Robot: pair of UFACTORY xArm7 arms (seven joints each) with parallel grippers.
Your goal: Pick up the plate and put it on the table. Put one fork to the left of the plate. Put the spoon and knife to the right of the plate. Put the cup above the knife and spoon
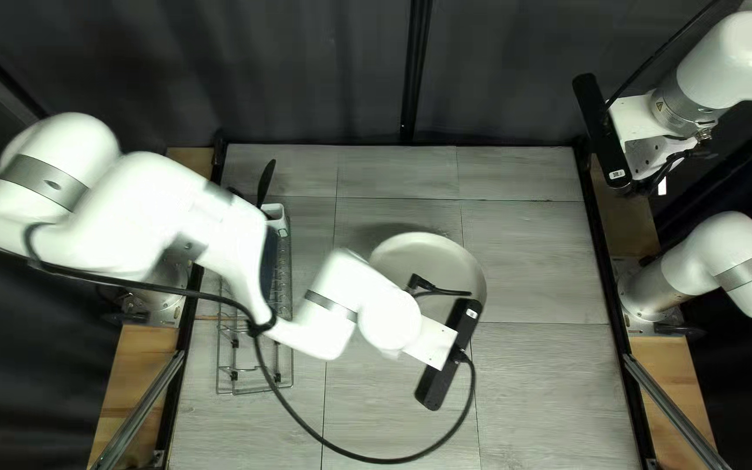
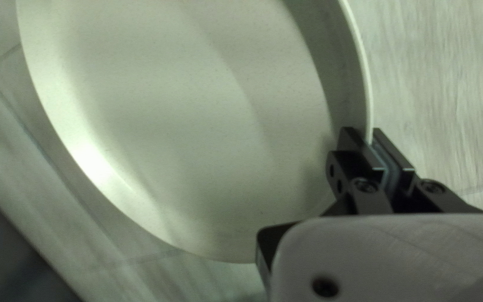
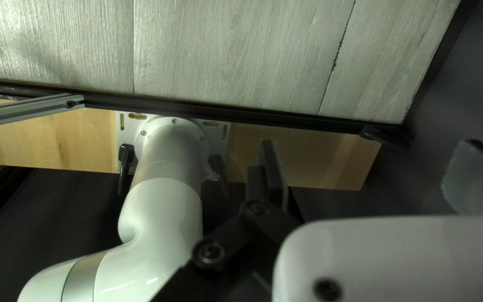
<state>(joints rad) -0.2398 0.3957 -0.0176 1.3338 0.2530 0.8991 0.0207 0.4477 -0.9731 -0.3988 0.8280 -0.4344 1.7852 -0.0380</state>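
Because only one stretch of rim is gripped, the plate (image 2: 169, 140) will have to be carried with care. It is found over the middle of the surface (image 1: 533, 374); whether its underside is touching cannot be told. By the left tool (image 2: 369, 134) the rim is clamped, with one finger set inside the raised wall and the other outside. The right tool (image 3: 369, 145) is held with its fingers wide apart, beyond the surface's edge, and nothing is gripped by it.

The plate is judged to be stiff and of modest weight, smooth enough to be slippery; whether it is ceramic or plastic cannot be told. Since the broad dish is left unsupported away from the pinch, a droop or a twist about the fingers is to be expected if it is swung fast. The upright wall is well suited to a pinch, and the hold should be kept square to it. The plate should be lowered level, and released only once the base is fully seated, lest the rim be chipped. The tool should then be drawn straight up, so that the wall is not dragged. Room should be left on both sides for the cutlery.
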